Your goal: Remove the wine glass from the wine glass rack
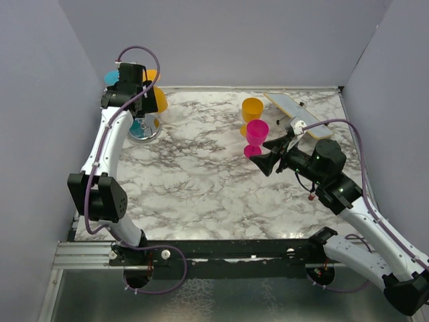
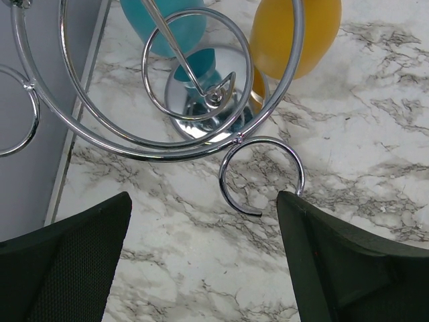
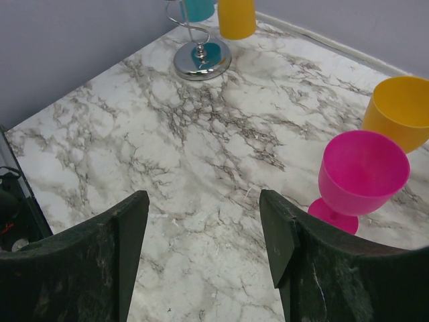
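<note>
The wine glass rack stands at the far left, a silver wire stand on a shiny disc base. A teal wine glass and an orange wine glass hang from it upside down. One small hoop is empty. My left gripper is open and empty, above the rack and just beside that hoop; it also shows in the top view. My right gripper is open and empty, high up near a pink wine glass. A yellow wine glass stands behind the pink one.
A flat pale board lies at the far right. Grey walls close the left, back and right sides. The pink glass and yellow glass stand farther back than my right fingers. The rack base is far across the marble table.
</note>
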Motion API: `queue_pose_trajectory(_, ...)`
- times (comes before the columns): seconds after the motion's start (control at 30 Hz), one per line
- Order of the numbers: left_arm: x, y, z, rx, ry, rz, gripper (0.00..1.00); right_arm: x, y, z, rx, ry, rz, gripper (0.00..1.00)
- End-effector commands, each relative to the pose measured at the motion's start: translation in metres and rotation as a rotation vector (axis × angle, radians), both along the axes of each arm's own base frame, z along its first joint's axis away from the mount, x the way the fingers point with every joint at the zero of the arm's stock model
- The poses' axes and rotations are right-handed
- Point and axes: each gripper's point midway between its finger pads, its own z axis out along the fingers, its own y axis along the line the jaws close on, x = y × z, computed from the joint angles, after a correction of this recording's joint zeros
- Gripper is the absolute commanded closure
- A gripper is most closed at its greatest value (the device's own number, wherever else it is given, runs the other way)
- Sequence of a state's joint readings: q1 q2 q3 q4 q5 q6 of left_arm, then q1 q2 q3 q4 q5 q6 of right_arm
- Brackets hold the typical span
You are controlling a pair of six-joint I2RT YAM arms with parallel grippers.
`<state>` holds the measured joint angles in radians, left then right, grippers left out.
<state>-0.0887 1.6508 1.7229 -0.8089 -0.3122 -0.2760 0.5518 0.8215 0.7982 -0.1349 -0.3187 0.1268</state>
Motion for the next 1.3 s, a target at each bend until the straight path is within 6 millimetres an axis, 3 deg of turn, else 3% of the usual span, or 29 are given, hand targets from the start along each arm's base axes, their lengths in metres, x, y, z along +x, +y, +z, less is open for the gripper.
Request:
queue_pose_trajectory(0.0, 0.003, 0.010, 0.006, 0.027, -0.022, 0.042, 0.08, -0.003, -0.002, 0.012, 0.021, -0.024, -0.007, 0.32)
queue_pose_trajectory(0.2, -0.008, 0.025, -0.007, 0.032, 0.008, 0.085, 0.08, -0.003, -0.002, 0.011, 0.020, -0.024, -0.006, 0.32)
queue_pose_trajectory(0.5, -0.024, 0.044, 0.007, 0.033, -0.027, 0.121, 0.08, -0.004, -0.001, 0.010, 0.021, -0.022, 0.000, 0.32)
queue_pose_trajectory(0.9, -0.046, 0.066, 0.008, 0.049, -0.030, 0.173, 0.07, -0.003, 0.002, 0.009, 0.022, -0.015, 0.011, 0.32)
queue_pose_trajectory(1.1, -0.057, 0.061, 0.025, 0.026, -0.079, 0.150, 0.07, -0.003, 0.004, 0.008, 0.023, -0.012, 0.021, 0.32)
queue_pose_trajectory(1.27, -0.058, 0.034, 0.056, -0.080, -0.169, 0.034, 0.03, -0.003, 0.004, 0.008, 0.025, -0.015, 0.022, 0.32)
